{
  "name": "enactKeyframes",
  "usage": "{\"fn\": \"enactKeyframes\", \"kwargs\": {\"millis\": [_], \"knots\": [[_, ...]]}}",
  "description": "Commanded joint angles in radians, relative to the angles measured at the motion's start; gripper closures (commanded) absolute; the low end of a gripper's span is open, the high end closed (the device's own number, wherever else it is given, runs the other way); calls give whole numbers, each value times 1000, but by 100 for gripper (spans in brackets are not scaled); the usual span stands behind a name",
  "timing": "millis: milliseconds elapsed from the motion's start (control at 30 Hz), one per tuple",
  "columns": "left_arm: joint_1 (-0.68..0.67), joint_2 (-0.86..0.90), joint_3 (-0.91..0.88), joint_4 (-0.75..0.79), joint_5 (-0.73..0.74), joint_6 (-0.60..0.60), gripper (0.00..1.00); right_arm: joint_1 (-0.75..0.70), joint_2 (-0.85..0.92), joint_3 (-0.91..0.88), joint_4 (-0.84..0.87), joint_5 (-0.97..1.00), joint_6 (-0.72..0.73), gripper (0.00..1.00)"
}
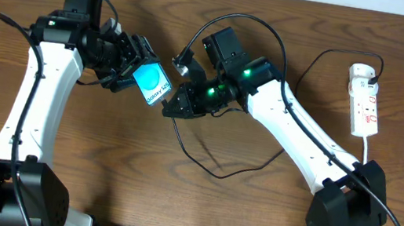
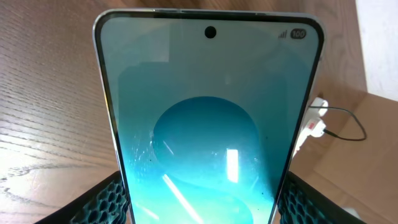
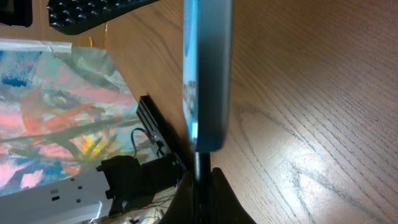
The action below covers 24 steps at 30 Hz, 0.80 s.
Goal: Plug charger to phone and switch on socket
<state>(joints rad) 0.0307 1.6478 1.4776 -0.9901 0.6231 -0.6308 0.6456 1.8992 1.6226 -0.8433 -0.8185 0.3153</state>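
Observation:
My left gripper point(image 1: 130, 70) is shut on the phone point(image 1: 151, 82), holding it above the table with its cyan screen up; the screen fills the left wrist view point(image 2: 208, 124) between my fingers. My right gripper point(image 1: 172, 102) is shut on the charger's black connector tip point(image 3: 200, 163), which meets the phone's bottom edge point(image 3: 207, 74) in the right wrist view. The thin black charger cable point(image 1: 210, 166) loops over the table to the socket. The socket point(image 1: 365, 100), a white power strip with red switches, lies at the far right, also seen small in the left wrist view point(image 2: 313, 124).
The right arm's base point(image 1: 342, 212) stands at the lower right, the left arm's base point(image 1: 13, 189) at the lower left. The socket's white cord point(image 1: 369, 148) runs down toward the right base. Wooden tabletop point(image 1: 173, 204) lies between the bases.

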Motion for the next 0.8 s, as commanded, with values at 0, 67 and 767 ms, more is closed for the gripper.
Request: {"fn": "enactKeyframes", "kwargs": {"millis": [0,67,767], "knots": [[13,-8,6,-3,55,9,93,8,-1,1,6,-23,16,99],[13,-8,5,-3,57,13,93,8,-1,1,7,-22,21,99],[20,-8,5,6,8,58,93,10,-1,1,-2,-29,9,99]]}}
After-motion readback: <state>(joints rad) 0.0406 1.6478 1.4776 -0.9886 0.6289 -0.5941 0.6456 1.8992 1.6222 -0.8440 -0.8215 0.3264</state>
